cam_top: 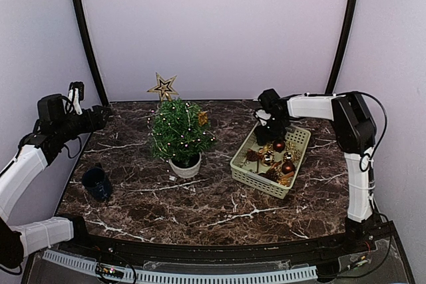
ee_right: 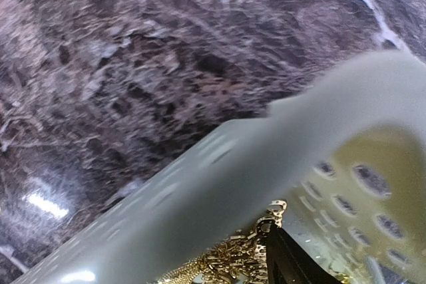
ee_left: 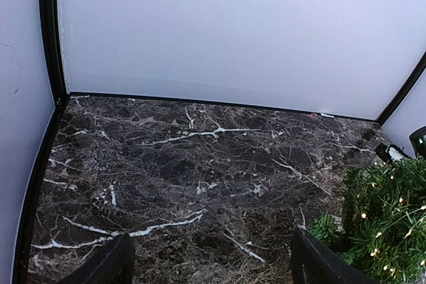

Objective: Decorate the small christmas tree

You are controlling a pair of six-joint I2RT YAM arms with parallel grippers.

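Midway along the marble surface [cam_top: 219,211] stands the small christmas tree [cam_top: 178,131], lights on, probably set there so both arms can reach it. Right of the tree, the beige basket [cam_top: 256,183] holds the ornaments together for picking. The right tool [cam_top: 269,134] dips at the basket's far corner beside a gold bead chain [ee_right: 233,257]. Only one finger [ee_right: 286,261] shows, so I cannot tell whether it pinches anything. Well left of the tree, the left tool [cam_top: 100,116] hangs spread and empty.

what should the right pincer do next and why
Probably stay low and close on an ornament: the right pincer sits low at the far left corner of the basket with the gold bead chain against its finger, grip unclear. Closing would secure an ornament before heading to the small christmas tree.
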